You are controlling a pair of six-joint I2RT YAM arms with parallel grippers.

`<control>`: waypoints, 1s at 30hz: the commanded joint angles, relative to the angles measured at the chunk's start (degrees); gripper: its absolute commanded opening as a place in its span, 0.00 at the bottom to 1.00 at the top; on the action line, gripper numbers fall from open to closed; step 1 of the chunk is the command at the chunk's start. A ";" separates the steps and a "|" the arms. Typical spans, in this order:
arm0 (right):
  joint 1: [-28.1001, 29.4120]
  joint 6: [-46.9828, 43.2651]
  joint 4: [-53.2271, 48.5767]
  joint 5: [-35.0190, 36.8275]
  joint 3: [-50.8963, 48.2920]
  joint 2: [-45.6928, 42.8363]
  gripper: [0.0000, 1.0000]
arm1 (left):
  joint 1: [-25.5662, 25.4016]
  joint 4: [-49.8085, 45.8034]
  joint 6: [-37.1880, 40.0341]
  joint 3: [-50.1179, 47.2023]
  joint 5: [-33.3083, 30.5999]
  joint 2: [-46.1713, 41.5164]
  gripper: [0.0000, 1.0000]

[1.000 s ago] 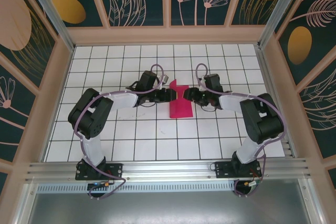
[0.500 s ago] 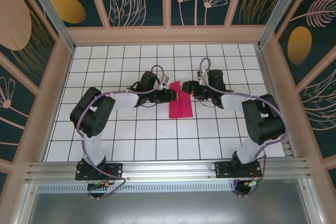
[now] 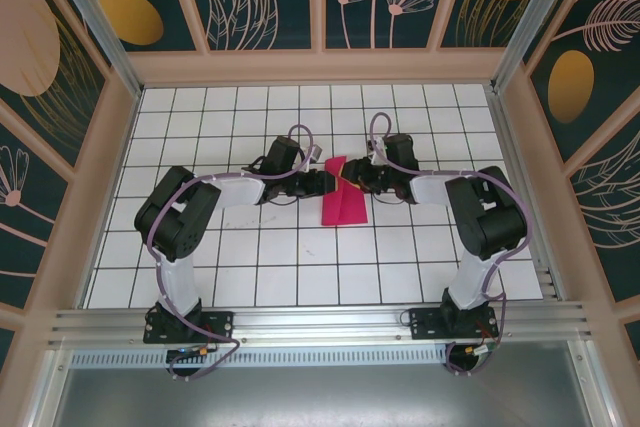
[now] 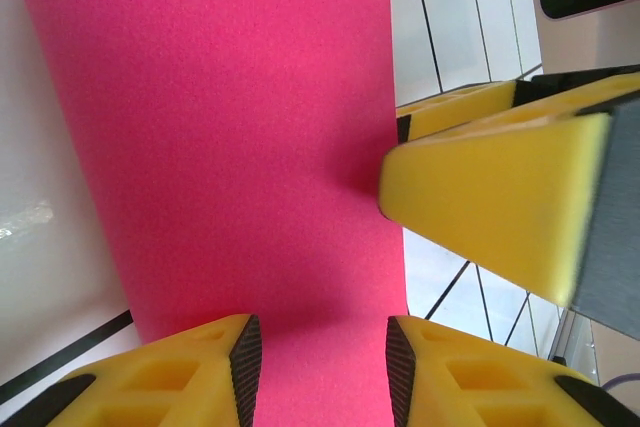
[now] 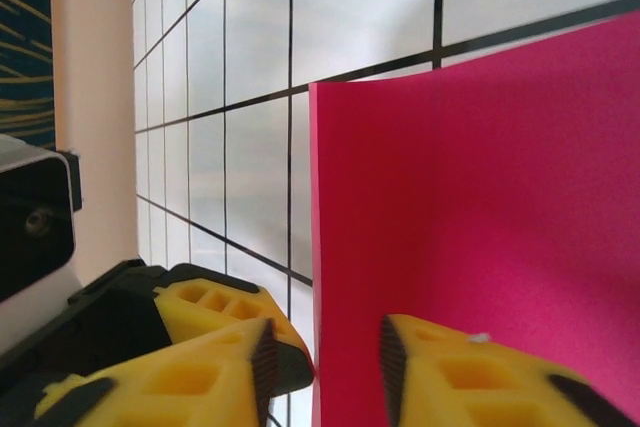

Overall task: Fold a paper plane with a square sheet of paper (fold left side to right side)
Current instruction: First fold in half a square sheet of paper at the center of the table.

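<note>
The square sheet of paper (image 3: 344, 200) lies on the grid table as a narrow magenta strip with its far end lifted between the two grippers. My left gripper (image 3: 328, 182) is at the sheet's left side, open, and the sheet (image 4: 230, 137) spreads flat under and between its yellow fingers (image 4: 215, 372). My right gripper (image 3: 359, 177) is at the sheet's right side, open, with the sheet's raised edge (image 5: 312, 247) standing in the gap between its fingertips (image 5: 400, 367). The two grippers face each other, almost touching.
The white grid table (image 3: 300, 257) is walled by a wooden frame (image 3: 320, 67) on three sides. The right gripper's yellow finger (image 4: 490, 197) crowds the left wrist view, and the left gripper's fingers (image 5: 200, 302) sit close in the right wrist view.
My right gripper has moved left and slightly farther, onto the sheet's lifted far end, which now looks narrower. The left gripper has stayed where it was.
</note>
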 commanded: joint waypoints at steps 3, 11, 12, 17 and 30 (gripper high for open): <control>0.22 -0.11 0.84 -1.34 1.47 0.15 0.04 | 0.38 0.79 -0.06 1.38 -0.17 0.34 0.43; -0.94 -8.08 -10.37 3.95 6.54 0.75 0.00 | 0.41 -7.49 3.56 0.85 -10.29 -5.13 0.57; -1.14 -9.12 -11.68 4.51 7.28 1.16 0.00 | 0.47 -8.16 3.49 0.83 -11.05 -5.34 0.58; -1.95 -12.95 -16.56 6.77 10.43 3.32 0.00 | 0.33 -8.02 2.01 1.37 -10.31 -3.25 0.59; -2.74 -14.31 -19.70 10.79 10.50 3.92 0.00 | 0.13 -9.09 0.33 8.67 -9.60 4.52 0.61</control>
